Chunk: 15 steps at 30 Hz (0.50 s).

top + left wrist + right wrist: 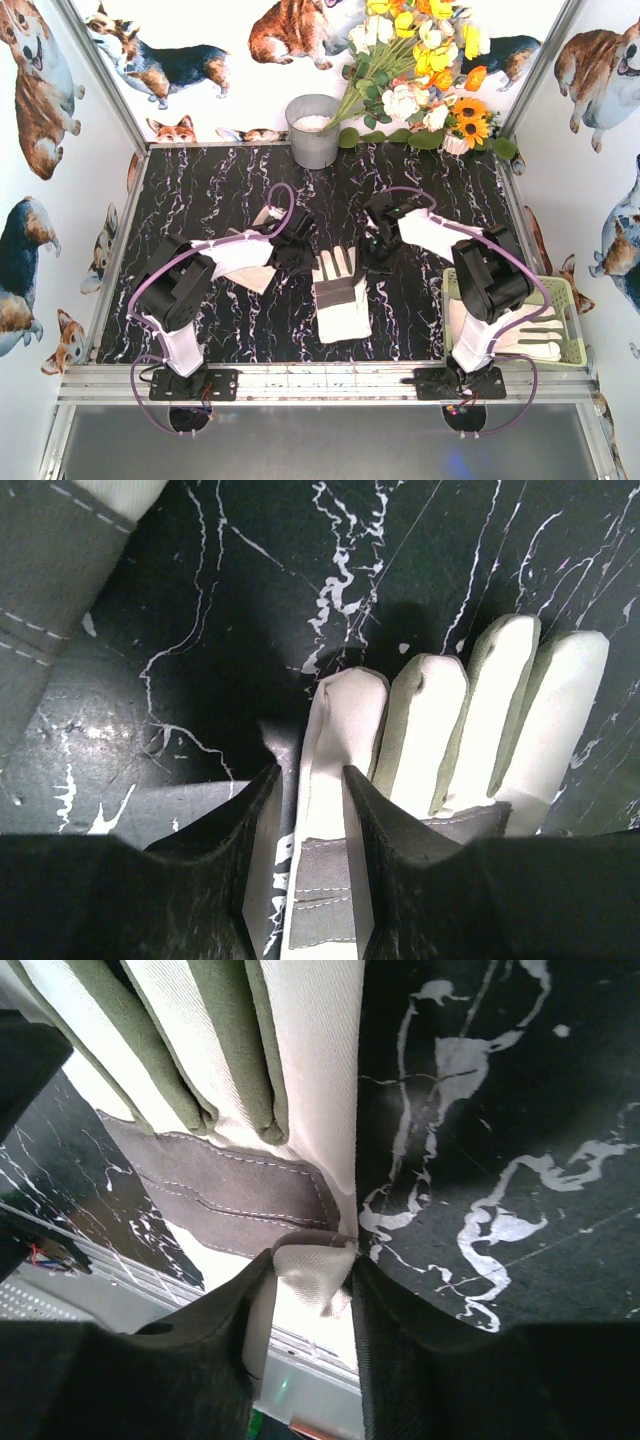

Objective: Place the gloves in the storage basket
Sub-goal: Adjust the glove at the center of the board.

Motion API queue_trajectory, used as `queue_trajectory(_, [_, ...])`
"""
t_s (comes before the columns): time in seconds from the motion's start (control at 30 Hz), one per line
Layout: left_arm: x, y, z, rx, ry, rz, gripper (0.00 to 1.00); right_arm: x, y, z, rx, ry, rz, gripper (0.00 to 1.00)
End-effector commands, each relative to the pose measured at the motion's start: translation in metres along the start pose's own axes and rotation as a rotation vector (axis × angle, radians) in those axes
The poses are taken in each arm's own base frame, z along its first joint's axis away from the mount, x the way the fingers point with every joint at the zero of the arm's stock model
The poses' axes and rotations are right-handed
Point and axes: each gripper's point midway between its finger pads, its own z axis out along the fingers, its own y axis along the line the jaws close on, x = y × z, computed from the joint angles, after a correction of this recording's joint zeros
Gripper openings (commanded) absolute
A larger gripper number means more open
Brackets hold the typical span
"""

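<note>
**One glove (pixel 340 290) pinched at the centre**

Flat on the black marbled tabletop (pixel 200 200), tips toward the far side. Clenched on a fold of its cream edge: the right fingers (pixel 313 1260). Narrowed astride its outermost digit: the left fingers (pixel 310 780), grip impossible to tell. Just left, a second glove (pixel 60 570), largely hidden under the left arm. Near right, the storage basket (pixel 572 310) with a third glove (pixel 535 345) inside, partly covered by the right arm. At the far edge, a grey bucket (pixel 313 130) and flowers (pixel 420 70).
</note>
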Motion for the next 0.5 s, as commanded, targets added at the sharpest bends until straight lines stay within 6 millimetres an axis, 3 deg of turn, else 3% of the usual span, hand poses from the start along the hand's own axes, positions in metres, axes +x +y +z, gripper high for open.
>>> queue_trajectory(0.0, [0.016, 0.029, 0.016, -0.103, 0.059, 0.026, 0.26, -0.002, 0.003, -0.011, -0.063, -0.047, 0.005, 0.32])
queue_trajectory(0.27, [0.006, 0.001, 0.014, -0.026, 0.042, 0.068, 0.30, -0.004, -0.020, -0.013, -0.090, -0.100, 0.078, 0.03])
queue_trajectory(0.47, [-0.020, -0.023, -0.013, 0.004, -0.037, 0.126, 0.37, -0.007, -0.027, -0.010, -0.118, -0.131, 0.074, 0.01])
